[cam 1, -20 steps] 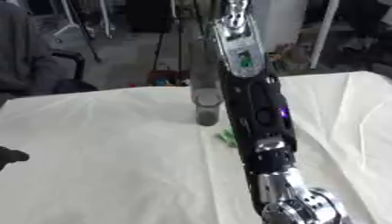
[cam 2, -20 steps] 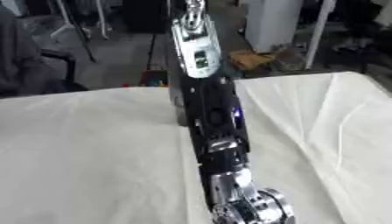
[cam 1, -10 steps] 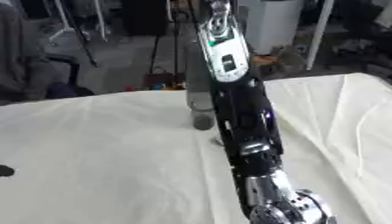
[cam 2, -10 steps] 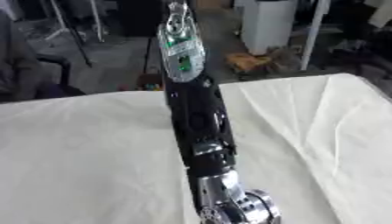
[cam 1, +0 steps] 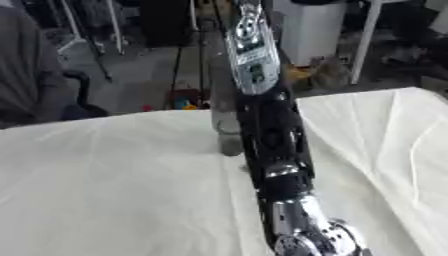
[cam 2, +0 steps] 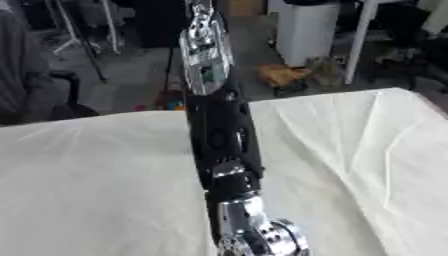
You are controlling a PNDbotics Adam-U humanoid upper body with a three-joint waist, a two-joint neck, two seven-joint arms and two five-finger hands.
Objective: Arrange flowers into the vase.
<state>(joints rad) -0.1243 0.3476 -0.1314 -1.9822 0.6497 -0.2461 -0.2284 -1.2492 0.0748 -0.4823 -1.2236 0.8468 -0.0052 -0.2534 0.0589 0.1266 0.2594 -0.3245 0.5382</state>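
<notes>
Vase: standing near table's far edge, showing only in left eye view; right arm blocking it in right eye view. Hands: out of sight, state undeterminable.

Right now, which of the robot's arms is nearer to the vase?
Right. The right arm stretches up past the vase, overlapping its right side in the left eye view; the left arm shows in neither view.

Right arm a little further left, now half-covering the vase.
</notes>
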